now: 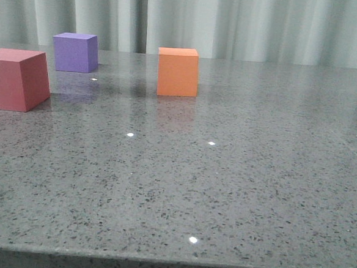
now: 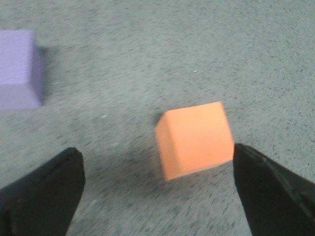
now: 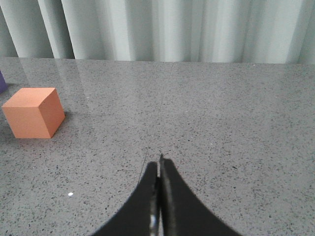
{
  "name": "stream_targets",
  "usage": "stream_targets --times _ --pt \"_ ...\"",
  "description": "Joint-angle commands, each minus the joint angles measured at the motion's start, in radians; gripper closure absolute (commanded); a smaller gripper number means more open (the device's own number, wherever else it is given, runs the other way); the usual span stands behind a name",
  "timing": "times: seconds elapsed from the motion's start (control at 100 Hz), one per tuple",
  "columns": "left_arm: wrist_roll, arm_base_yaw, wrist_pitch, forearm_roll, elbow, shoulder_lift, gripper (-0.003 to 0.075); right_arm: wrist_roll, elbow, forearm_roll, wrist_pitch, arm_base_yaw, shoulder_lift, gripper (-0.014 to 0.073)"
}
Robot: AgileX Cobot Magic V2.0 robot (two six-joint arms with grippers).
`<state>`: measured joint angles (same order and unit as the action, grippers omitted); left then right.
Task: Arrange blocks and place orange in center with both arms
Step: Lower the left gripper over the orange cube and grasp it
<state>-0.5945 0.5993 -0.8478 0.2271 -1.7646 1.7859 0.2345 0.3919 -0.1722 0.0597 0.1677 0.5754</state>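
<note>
My left end effector (image 2: 157, 189) hangs spread wide above the orange cube (image 2: 195, 139), which sits free on the table (image 1: 235, 193). My right end effector (image 3: 159, 169) is closed, empty. Recommendation: centre, then descend squarely before closing.

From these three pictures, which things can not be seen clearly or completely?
- Pinkish-red cube: front view, cut off by the left edge; absent from both wrist views.
- Purple cube: left wrist view, cut by the edge and blurred; only a sliver shows in the right wrist view.
- Left gripper: open above the orange cube, but the height above it is unclear; the front view shows only a dark scrap at the top edge.
- Right gripper: shut; absent from the front view.
</note>
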Motion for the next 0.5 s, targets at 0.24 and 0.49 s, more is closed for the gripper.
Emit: stream_targets --times 0.24,0.49 --pt "-0.122 0.097 -0.090 0.198 -0.312 0.207 0.0144 -0.007 0.029 -0.011 -0.076 -0.006 -0.002 0.0662" --pt "-0.147 0.097 -0.074 0.198 -0.316 0.226 0.0144 -0.007 0.029 -0.011 -0.076 -0.006 -0.002 0.0662"
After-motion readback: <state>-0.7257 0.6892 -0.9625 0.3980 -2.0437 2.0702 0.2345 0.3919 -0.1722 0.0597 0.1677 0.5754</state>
